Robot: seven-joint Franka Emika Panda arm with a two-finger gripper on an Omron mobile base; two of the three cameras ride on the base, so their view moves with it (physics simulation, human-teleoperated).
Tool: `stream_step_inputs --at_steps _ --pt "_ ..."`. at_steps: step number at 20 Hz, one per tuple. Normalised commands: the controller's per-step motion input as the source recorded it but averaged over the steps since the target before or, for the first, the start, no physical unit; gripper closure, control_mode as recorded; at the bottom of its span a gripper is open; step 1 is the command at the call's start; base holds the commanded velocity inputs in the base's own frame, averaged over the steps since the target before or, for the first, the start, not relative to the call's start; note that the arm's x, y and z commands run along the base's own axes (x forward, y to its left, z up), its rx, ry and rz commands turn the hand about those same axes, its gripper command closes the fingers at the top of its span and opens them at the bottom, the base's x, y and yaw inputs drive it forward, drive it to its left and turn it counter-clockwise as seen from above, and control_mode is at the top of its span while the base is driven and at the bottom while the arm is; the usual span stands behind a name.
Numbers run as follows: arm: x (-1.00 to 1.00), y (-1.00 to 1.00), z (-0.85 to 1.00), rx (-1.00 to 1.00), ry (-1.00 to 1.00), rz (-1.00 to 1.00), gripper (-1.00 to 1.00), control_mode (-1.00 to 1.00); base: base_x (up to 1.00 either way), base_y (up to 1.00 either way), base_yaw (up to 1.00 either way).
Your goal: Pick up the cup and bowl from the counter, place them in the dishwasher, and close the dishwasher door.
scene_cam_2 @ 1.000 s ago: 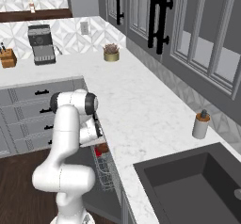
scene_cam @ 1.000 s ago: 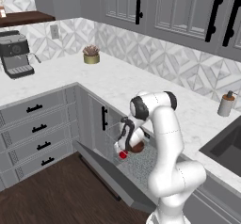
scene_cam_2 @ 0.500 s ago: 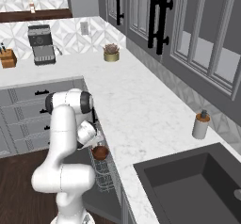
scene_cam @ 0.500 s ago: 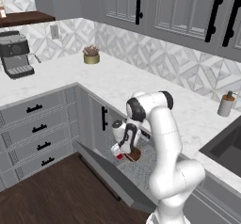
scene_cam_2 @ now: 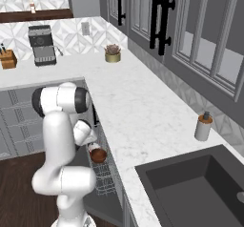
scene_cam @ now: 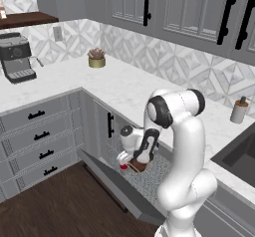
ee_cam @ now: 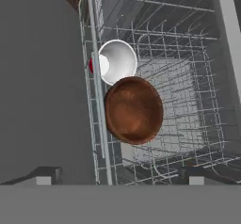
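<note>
Bowl [ee_cam: 134, 110] and cup [ee_cam: 114, 62] both in dishwasher rack [ee_cam: 188, 91], touching, cup just beyond bowl in hand view. Gripper [scene_cam: 130, 157] above them, fingers spread, holding nothing. Door [scene_cam: 117, 186] dropped open over floor. Counter [scene_cam_2: 143, 111] holds soap bottle [scene_cam_2: 203, 126] and plant [scene_cam_2: 113, 53].

White glossy arm [scene_cam: 187, 146], rounded links, dark joint bands.
</note>
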Motion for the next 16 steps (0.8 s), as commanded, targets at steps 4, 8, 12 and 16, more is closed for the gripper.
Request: stream_step_inputs --at_steps 4,8,12,16 --pt "-0.45 0.12 1.0 0.13 -0.03 0.0 -1.0 -1.0 0.0 0.0 0.0" --pt "-0.05 0.02 1.0 0.03 -0.04 0.0 -1.0 -1.0 0.0 0.0 0.0" --pt "0.01 0.07 1.0 0.0 -0.01 0.0 -1.0 -1.0 0.0 0.0 0.0" --pt "0.03 0.13 1.0 0.0 0.0 0.02 -1.0 -1.0 0.0 0.0 0.0"
